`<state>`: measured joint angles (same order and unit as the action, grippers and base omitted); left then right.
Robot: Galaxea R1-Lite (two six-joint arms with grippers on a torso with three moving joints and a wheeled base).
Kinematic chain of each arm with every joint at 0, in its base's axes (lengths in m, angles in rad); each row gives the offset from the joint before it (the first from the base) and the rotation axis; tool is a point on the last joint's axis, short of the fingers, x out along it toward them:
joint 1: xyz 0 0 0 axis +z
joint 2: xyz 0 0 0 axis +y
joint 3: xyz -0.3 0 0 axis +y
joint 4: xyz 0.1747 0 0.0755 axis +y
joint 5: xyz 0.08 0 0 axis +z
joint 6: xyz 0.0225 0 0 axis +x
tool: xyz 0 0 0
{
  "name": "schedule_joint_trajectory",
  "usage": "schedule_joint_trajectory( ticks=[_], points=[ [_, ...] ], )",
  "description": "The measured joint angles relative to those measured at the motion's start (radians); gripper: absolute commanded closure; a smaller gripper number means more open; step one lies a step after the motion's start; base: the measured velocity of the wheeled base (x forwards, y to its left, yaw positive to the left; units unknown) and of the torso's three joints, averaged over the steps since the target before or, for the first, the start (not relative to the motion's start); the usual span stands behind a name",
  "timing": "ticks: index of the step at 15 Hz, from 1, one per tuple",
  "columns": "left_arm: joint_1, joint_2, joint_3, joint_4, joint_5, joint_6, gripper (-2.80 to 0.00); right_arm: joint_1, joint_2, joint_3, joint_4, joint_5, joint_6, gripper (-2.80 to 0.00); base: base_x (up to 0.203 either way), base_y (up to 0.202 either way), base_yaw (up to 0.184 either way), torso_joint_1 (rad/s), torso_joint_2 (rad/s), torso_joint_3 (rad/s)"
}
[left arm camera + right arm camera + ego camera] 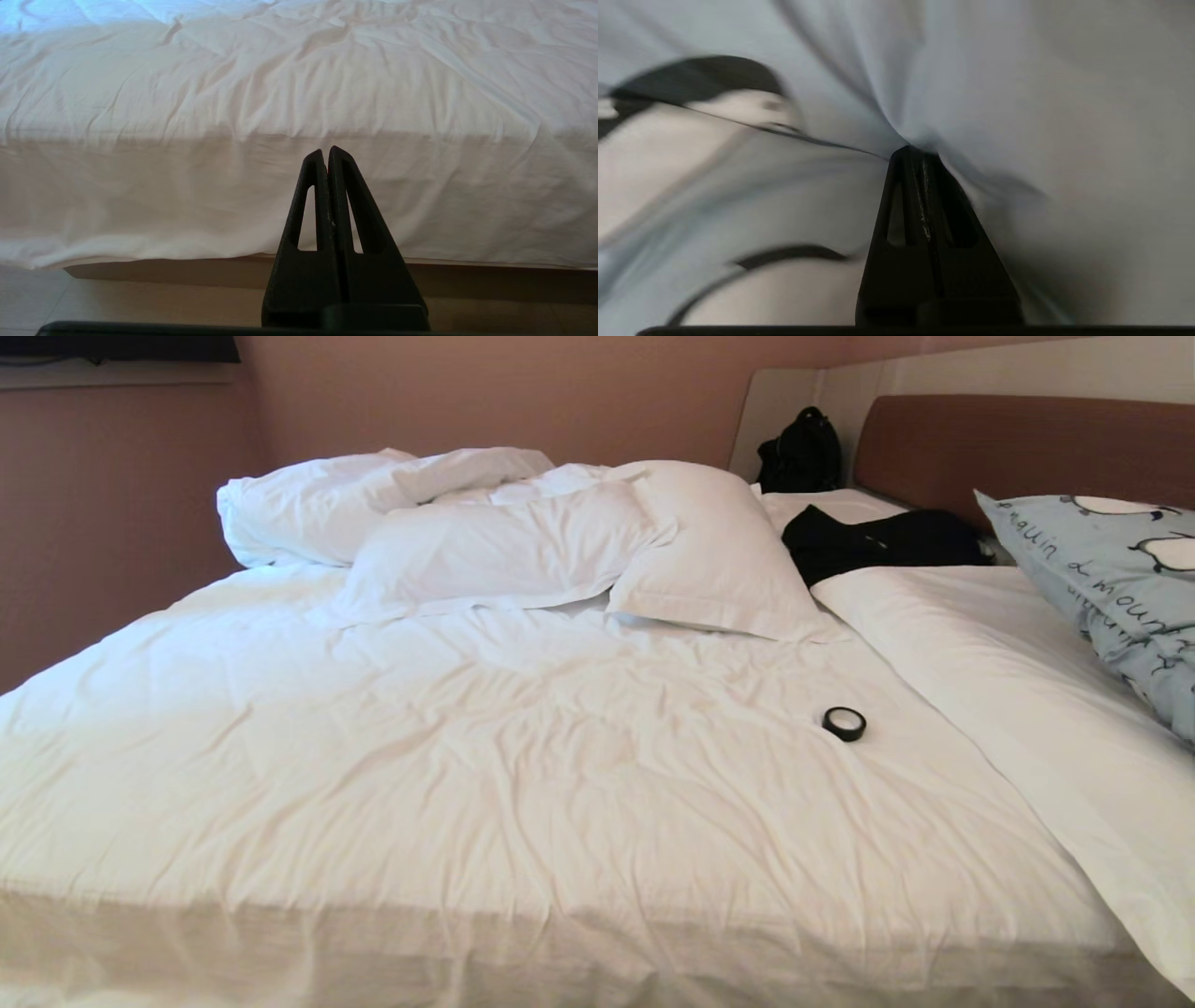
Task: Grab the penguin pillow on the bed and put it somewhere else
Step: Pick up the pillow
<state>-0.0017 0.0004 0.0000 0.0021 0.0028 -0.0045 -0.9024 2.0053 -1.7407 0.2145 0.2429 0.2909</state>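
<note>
Already the right gripper (920,154) was clamped on a pinch of the penguin pillow (1111,588), which sat at the bed's (523,775) right edge near the headboard. The left gripper (325,154), pressed together, hung well apart by the bed's side, so the carry looked to be the right arm's.

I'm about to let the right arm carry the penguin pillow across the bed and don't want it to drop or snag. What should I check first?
1. Right gripper shut on the penguin pillow: ok, the fabric puckers into the closed tips in the right wrist view.
2. Bite deep enough to hold: cannot tell, only a pinch of the case shows.
3. Pillow clear of the bed: cannot tell, its lower part is outside the head view.
4. Black tape roll in the way: not ok, it lies loose on the sheet near the pillow.
5. Black clothing by the headboard: ok, it lies beside the pillow.
6. Left gripper out of the way: ok, shut, low at the bed's side.
</note>
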Motion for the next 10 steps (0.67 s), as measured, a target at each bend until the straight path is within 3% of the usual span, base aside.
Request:
schedule_joint_trajectory(
  ticks=[10],
  points=[
    [0.000, 0.000, 0.000, 0.000, 0.000, 0.000, 0.00, 0.057, -0.320, 0.050, 0.071, 0.173, 0.018, 0.00, 0.000, 0.000, 0.000, 0.000, 0.00, 0.000]
  ],
)
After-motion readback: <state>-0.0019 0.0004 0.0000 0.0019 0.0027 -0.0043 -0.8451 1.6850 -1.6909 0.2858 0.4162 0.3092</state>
